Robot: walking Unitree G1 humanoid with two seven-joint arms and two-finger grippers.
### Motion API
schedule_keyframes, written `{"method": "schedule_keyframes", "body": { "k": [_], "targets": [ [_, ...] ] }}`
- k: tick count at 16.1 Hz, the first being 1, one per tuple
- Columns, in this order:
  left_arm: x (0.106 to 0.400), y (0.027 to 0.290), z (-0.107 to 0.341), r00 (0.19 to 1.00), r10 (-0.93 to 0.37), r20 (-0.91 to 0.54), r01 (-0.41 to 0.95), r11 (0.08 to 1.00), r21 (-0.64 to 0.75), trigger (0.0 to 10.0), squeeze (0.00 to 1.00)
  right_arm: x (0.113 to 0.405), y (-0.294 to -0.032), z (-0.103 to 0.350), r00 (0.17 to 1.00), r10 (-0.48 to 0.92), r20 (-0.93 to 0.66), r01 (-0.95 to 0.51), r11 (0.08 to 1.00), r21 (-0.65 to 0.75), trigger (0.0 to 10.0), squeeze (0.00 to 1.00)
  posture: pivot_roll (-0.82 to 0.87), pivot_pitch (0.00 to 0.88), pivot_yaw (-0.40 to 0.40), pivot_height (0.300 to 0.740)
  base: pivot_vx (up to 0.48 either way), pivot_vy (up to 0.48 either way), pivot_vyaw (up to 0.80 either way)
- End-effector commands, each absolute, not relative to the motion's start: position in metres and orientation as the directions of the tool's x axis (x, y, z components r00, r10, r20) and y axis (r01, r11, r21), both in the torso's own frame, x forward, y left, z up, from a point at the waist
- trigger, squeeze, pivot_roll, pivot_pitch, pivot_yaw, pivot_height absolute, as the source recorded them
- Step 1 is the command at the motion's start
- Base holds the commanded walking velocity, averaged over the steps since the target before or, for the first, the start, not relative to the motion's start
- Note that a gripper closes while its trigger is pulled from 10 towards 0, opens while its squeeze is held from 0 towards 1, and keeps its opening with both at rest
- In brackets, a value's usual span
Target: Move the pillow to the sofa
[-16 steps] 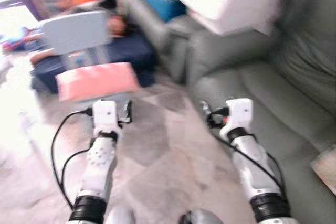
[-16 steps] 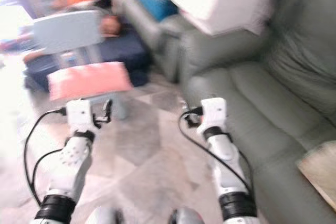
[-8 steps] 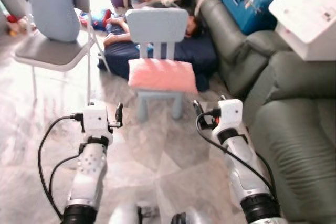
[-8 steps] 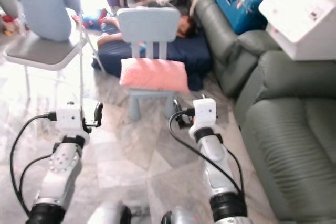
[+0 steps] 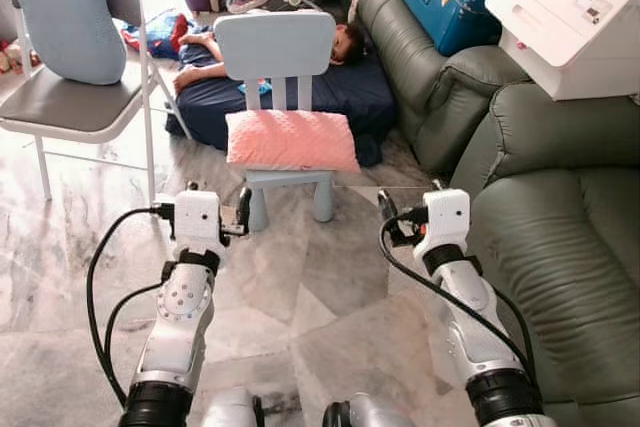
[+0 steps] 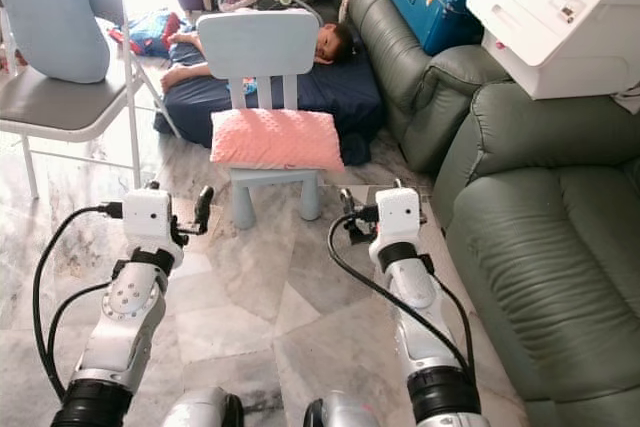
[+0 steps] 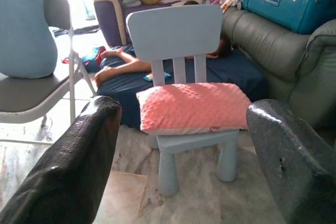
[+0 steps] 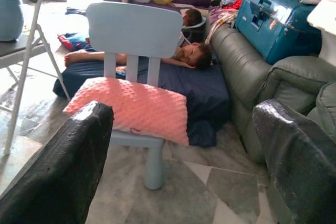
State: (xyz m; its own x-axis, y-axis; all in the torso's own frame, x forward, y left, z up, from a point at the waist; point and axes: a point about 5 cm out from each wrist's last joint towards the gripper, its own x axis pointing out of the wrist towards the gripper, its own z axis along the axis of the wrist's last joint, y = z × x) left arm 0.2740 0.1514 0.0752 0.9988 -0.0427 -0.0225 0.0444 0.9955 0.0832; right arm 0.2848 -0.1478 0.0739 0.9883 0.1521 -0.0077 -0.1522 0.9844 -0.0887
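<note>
Pillow [image 5: 291,140] — pink, lying across the seat of a small pale-blue chair [image 5: 275,48] at centre frame, not yet grasped.

Both tools are held short of the chair with nothing gripped: the left tool [image 5: 216,210] at lower left and the right tool [image 5: 408,209] at lower right, each with fingers spread wide in its wrist view. A one-sided pinch could be expected to drag the soft pillow off the seat edge, or to tip the light chair. Risk is also judged from the child lying on the dark mattress [image 5: 345,97] just behind the chair — an overreach could carry an arm towards the child. Marble floor [image 5: 320,287] lies below; the grey sofa [image 5: 560,237] occupies the right of the frame, a folding chair [image 5: 75,107] the upper left.
</note>
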Motion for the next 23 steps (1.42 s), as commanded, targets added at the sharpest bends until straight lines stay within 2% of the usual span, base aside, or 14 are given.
{"method": "schedule_keyframes", "body": {
  "k": [1,23],
  "targets": [
    [0.2724,0.1514,0.0744,0.998,-0.055,-0.032,0.057,0.995,0.087,10.0,0.0,0.2834,-0.148,0.0744,0.989,0.149,0.0,-0.148,0.986,-0.077,10.0,0.0,0.03,0.088,-0.052,0.74,0.352,0.0,0.0],
    [0.2783,0.1513,0.0761,0.999,-0.031,-0.033,0.033,0.997,0.067,10.0,0.0,0.2873,-0.1457,0.0777,0.98,0.2,0.016,-0.197,0.975,-0.1,10.0,0.0,0.01,0.08,-0.056,0.74,0.345,0.0,0.02]
  ]
}}
